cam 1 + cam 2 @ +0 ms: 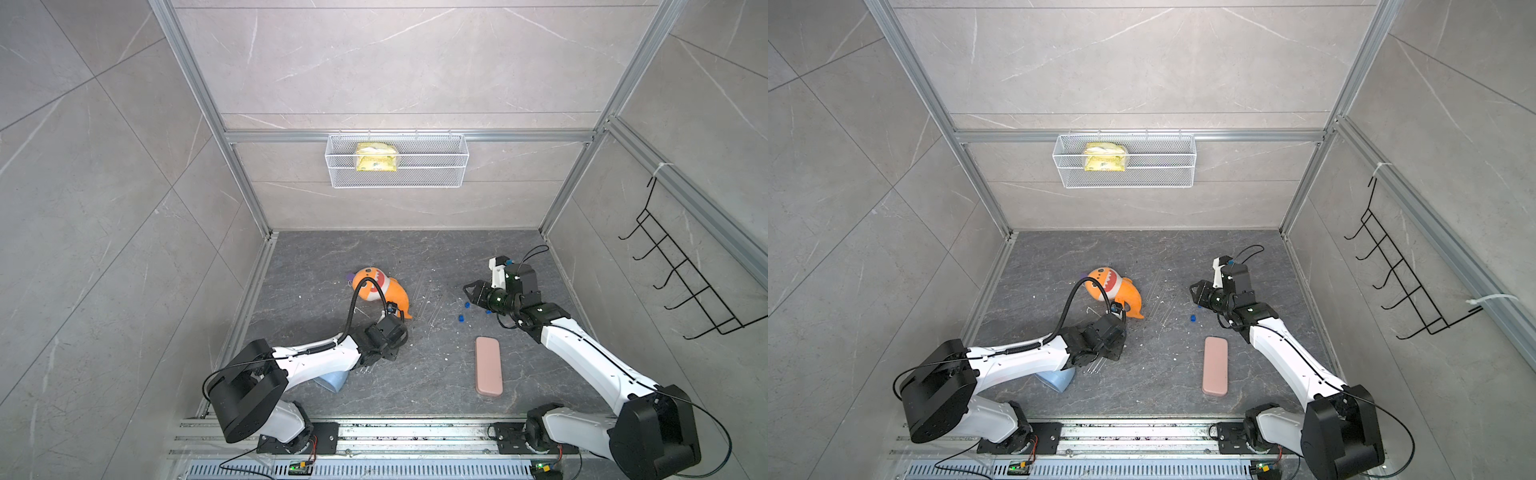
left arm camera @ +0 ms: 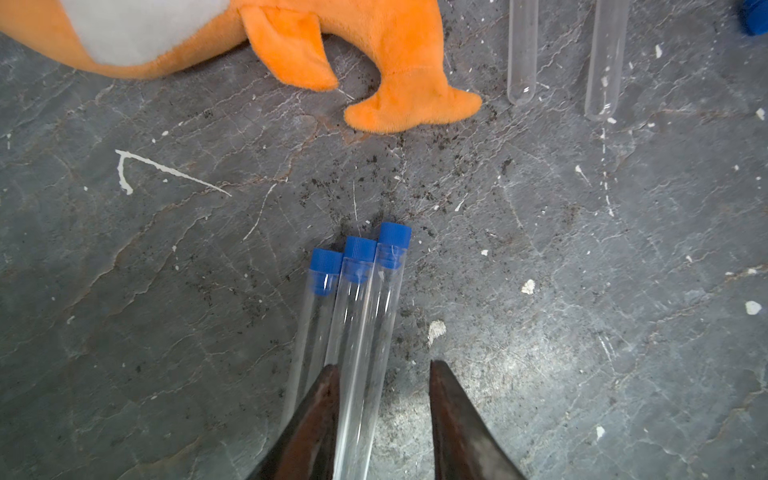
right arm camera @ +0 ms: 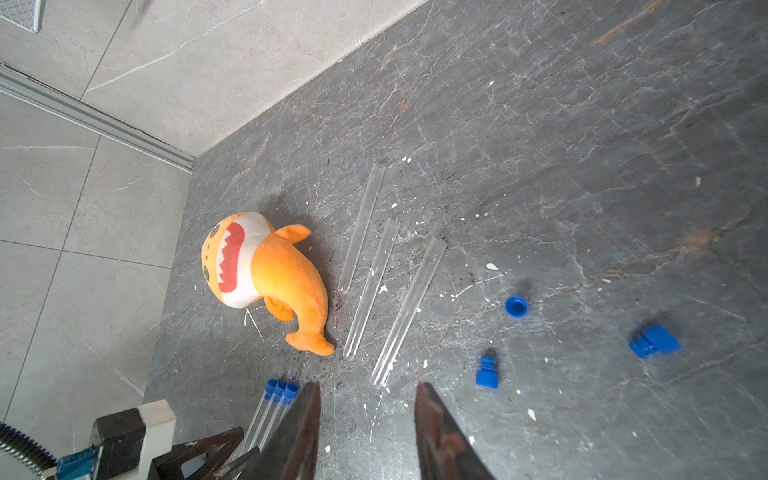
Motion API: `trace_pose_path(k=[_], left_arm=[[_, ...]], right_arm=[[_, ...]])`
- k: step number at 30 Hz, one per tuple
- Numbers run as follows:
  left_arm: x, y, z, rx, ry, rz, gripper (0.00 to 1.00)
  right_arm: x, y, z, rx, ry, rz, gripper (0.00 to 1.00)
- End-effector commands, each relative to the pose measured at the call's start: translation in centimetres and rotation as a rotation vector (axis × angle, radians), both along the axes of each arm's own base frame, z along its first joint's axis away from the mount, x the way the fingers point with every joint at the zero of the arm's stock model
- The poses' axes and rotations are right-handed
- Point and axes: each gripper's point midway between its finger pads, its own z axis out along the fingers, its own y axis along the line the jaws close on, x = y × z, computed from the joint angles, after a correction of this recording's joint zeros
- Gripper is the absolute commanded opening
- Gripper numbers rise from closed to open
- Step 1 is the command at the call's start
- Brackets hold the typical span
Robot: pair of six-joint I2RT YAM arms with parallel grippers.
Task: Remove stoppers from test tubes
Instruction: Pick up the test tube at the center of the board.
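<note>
roughly halfway: three bare tubes point(image 3: 371, 289) and three loose stoppers point(image 3: 516, 306) lay near the right gripper point(image 3: 366, 386), jaws apart and empty. the left gripper point(image 2: 383, 365) straddled one of three capped tubes point(image 2: 378, 316), jaws apart; next it likely needed to clamp that tube.

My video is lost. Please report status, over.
Left tool open over three stoppered tubes. Right tool open, empty. Three other tubes uncapped. Toy shark close by.

Bright, even light from above leaves soft shadows on the dark grey stone floor point(image 1: 415, 374), which shines pale in the left wrist view, and close parts blur.
</note>
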Motion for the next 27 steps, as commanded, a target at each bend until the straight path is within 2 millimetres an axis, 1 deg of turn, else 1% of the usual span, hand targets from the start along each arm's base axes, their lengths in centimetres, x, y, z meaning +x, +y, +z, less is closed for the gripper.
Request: trace_pose_path(k=[1, 8, 16, 27], left_arm=[[0.2, 0.1, -0.2, 0.004, 0.026, 0.024, 0.40], [0.4, 0.2, -0.7, -0.001, 0.053, 0.027, 0.39], [0.3, -0.2, -1.3, -0.008, 0.073, 0.008, 0.35], [0.1, -0.4, -2.8, 0.000, 0.102, 0.004, 0.32]], right_arm=[[0.2, 0.0, 0.1, -0.010, 0.006, -0.007, 0.41], [0.3, 0.0, 0.4, -0.018, 0.002, -0.007, 0.41], [0.4, 0.0, 0.3, -0.023, 0.006, -0.008, 0.41], [0.5, 0.0, 0.4, -0.028, 0.004, -0.010, 0.41]])
